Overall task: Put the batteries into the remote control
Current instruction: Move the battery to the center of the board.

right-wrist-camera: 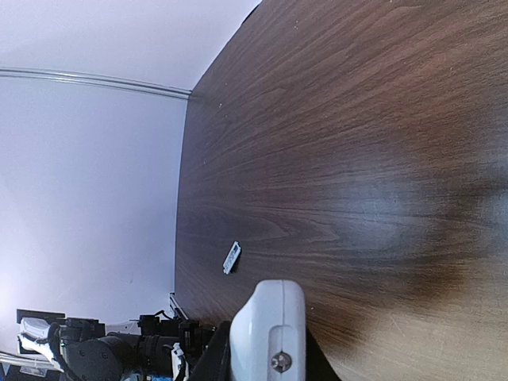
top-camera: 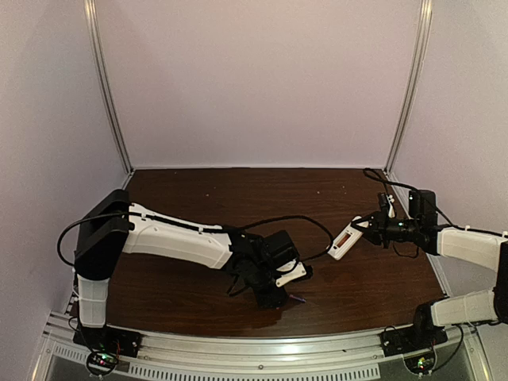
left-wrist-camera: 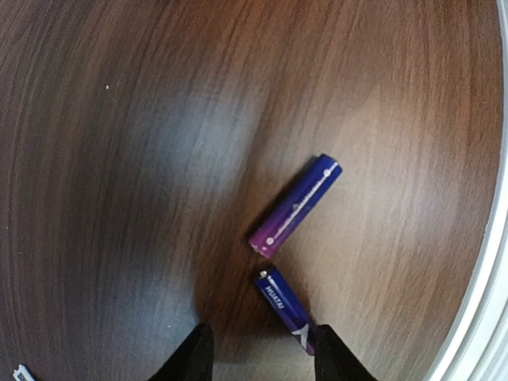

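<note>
While the right gripper point(top-camera: 373, 228) holds the remote control point(top-camera: 346, 238) off the wood over the right half of the dark table point(top-camera: 198, 190), the left gripper point(left-wrist-camera: 262, 353) hangs low over the near centre, just above two loose cells. The right pincer is clamped on one end of the remote control. The rest of the white bar juts out toward the middle of the table, its reddish recessed compartment turned upward in the overhead view.

On the left side, the black fingers point(left-wrist-camera: 194, 353) stand apart with nothing pinched between them. The far battery point(left-wrist-camera: 295, 206) lies flat on the wood grain, slanted, bluish-purple shading to a reddish-purple end. The near battery point(left-wrist-camera: 287, 309) lies just beside it, the two ends close but not touching. Its lower end runs in beside one fingertip, and I cannot tell whether it touches. Both cells rest near the table's pale front edge.

A small white cover piece point(right-wrist-camera: 231, 257) lies flat on the table, well apart from the remote control, as the right wrist camera shows.
</note>
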Motion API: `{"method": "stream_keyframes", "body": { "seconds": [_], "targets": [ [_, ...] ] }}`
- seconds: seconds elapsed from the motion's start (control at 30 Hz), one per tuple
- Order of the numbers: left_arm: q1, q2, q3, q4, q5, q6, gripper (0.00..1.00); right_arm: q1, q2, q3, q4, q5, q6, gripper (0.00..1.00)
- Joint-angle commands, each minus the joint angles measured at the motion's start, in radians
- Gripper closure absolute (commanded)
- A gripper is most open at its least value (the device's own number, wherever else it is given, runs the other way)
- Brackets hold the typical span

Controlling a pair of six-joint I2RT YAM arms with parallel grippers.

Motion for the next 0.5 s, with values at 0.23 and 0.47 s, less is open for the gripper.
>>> {"method": "stream_keyframes", "body": {
  "seconds": [0.23,0.47],
  "targets": [
    [0.001,0.028,-0.001,-0.004,-0.019,-0.007,0.64,-0.009,0.000,0.000,0.014,-0.016,-0.006,1.00],
    [0.007,0.005,-0.045,-0.045,-0.048,0.019,0.84,-0.009,0.001,-0.003,0.019,-0.015,-0.003,1.00]
  ]
}}
